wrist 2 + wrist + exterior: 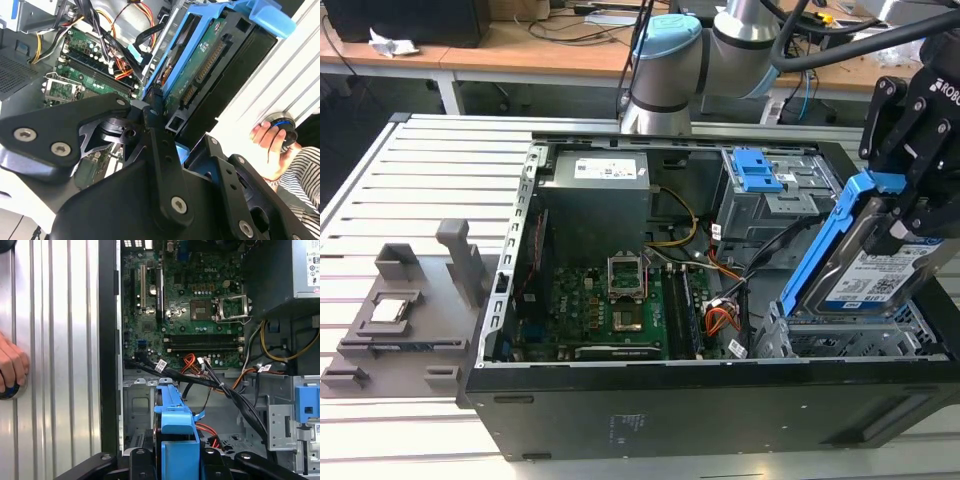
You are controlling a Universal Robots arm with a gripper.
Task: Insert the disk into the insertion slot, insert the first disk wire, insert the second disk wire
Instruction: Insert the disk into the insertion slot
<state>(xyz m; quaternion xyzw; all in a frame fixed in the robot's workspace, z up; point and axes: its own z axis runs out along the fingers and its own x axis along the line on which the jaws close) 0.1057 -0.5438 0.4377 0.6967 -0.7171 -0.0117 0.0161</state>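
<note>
The disk (876, 272), a metal drive with a white label in a bright blue bracket, is tilted steeply with its lower end inside the insertion slot (850, 338), a silver perforated bay at the case's front corner on the exterior view's right. My gripper (905, 212) is shut on the disk's raised upper end. In both wrist views the black fingers (156, 131) clamp the blue bracket (175, 416) above the slot (139, 405). Loose black and orange cables (200, 374) lie in the case next to the slot; I cannot tell which are the disk wires.
The open case (620, 400) lies on a slatted metal table (420, 200). A grey cage with a blue latch (758, 172) stands behind the slot. The motherboard (610, 310) and power supply (595, 185) sit further in. A person's hand (270, 145) rests on a knob outside the case.
</note>
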